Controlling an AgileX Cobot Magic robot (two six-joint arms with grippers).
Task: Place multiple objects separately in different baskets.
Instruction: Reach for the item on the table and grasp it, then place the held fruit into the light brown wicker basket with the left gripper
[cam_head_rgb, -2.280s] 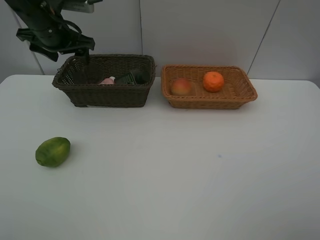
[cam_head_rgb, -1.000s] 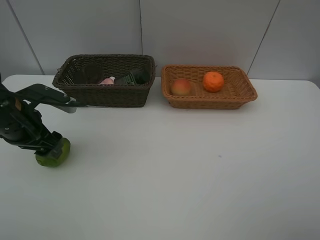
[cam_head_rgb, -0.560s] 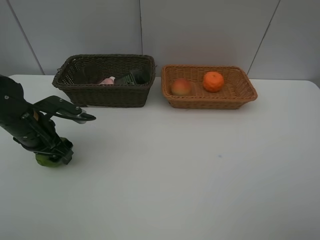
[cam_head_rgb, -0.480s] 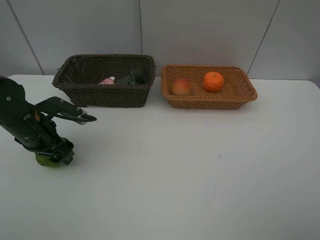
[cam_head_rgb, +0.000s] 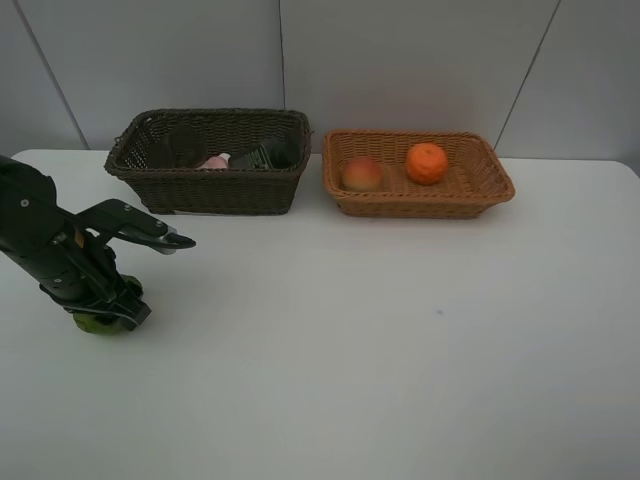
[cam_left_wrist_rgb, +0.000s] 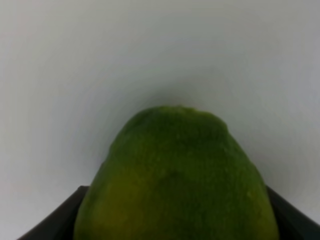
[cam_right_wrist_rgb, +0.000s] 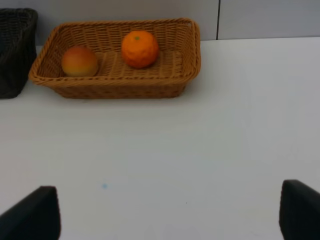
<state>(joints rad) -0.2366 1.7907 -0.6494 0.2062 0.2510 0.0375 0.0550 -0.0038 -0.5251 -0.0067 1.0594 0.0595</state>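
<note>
At lower left of the high view, the left gripper (cam_head_rgb: 103, 305) is sitting over the green fruit (cam_head_rgb: 97, 322) on the tabletop (cam_head_rgb: 400, 330), fingers (cam_left_wrist_rgb: 50, 220) flanking it; contact unclear. Right gripper (cam_right_wrist_rgb: 170, 215) fingers are spread wide, holding nothing.

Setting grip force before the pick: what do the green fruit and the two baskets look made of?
Green fruit: smooth, slightly shiny rind, green fading to yellow; real or a replica, the look cannot say.
Dark basket: woven wicker or rattan, dark brown, open weave visible.
Tan basket: the same kind of weave, light orange-tan, seemingly stiff.
</note>
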